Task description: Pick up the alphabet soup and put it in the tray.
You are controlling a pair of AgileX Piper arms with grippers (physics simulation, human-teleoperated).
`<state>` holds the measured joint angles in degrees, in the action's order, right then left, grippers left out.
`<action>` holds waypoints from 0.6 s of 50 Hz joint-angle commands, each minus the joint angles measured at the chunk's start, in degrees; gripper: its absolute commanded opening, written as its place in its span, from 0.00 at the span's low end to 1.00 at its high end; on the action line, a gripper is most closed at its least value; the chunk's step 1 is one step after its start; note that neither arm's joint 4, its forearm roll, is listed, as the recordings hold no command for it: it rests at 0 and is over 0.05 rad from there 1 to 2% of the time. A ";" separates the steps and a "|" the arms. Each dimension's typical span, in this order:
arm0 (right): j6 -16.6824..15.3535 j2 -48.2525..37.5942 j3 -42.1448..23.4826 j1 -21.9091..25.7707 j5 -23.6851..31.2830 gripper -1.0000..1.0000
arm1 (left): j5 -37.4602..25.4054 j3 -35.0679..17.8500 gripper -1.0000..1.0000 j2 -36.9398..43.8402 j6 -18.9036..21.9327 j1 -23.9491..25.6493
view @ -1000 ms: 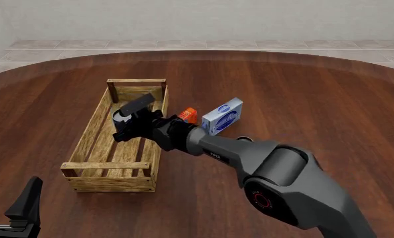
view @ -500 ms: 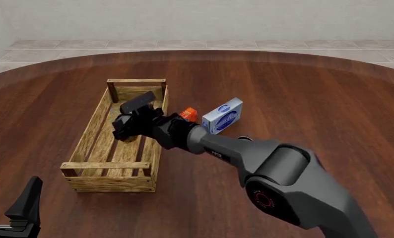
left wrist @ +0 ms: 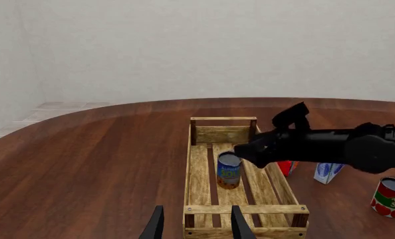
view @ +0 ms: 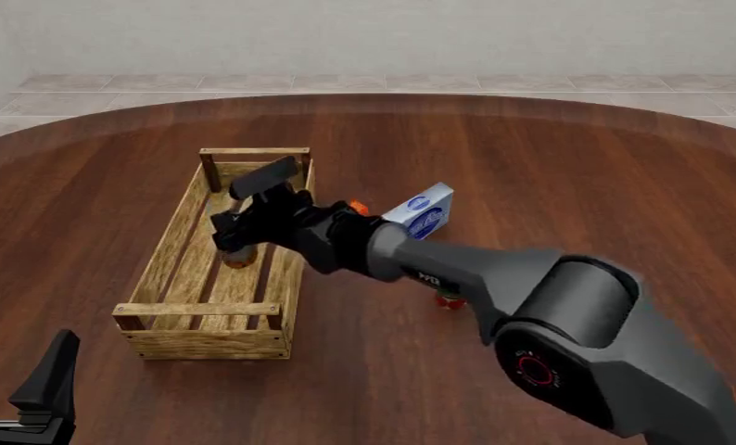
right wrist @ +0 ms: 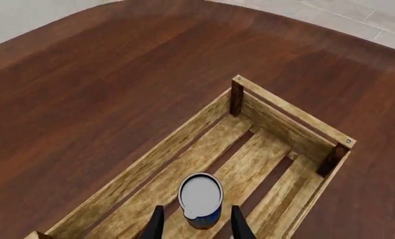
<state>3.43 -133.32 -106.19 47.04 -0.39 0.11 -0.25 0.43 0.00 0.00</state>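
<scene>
Soup can [left wrist: 229,170]: standing upright on the slatted floor of the wooden tray [left wrist: 196,181], roughly mid-length, clear of both side walls; grey lid [right wrist: 200,189] faces straight up in my right wrist view. Right gripper [view: 242,234]: above the can, fingers [right wrist: 156,225] parted either side of it, holding nothing as far as I can see; delivery looks done. Step in hand, as I judge it: a clean retreat. I would lift straight up before swinging sideways, keeping the fingers wide so neither clips the lid nor topples the can, and clear the tray's near wall. Left gripper [left wrist: 194,225]: parked near the tray's front end, open, empty. Beside the tray: blue-and-white carton [view: 418,215], red-labelled can [left wrist: 389,197], untouched.
</scene>
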 commanded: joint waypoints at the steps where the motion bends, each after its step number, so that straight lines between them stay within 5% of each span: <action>1: 0.64 6.97 8.05 -0.07 -3.09 1.00 | 0.00 0.00 1.00 0.00 0.00 0.00; 17: 1.84 22.97 28.04 1.95 -12.53 1.00 | 0.00 0.00 1.00 0.00 0.00 0.00; 19: 4.55 25.81 32.35 3.29 -14.64 1.00 | 0.00 0.00 1.00 0.00 0.00 0.00; 30: 4.03 33.50 43.53 1.99 -21.22 1.00 | 0.00 0.00 1.00 0.00 0.00 0.00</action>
<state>6.78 -107.81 -73.60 48.99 -15.91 0.11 -0.25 0.43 0.00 0.00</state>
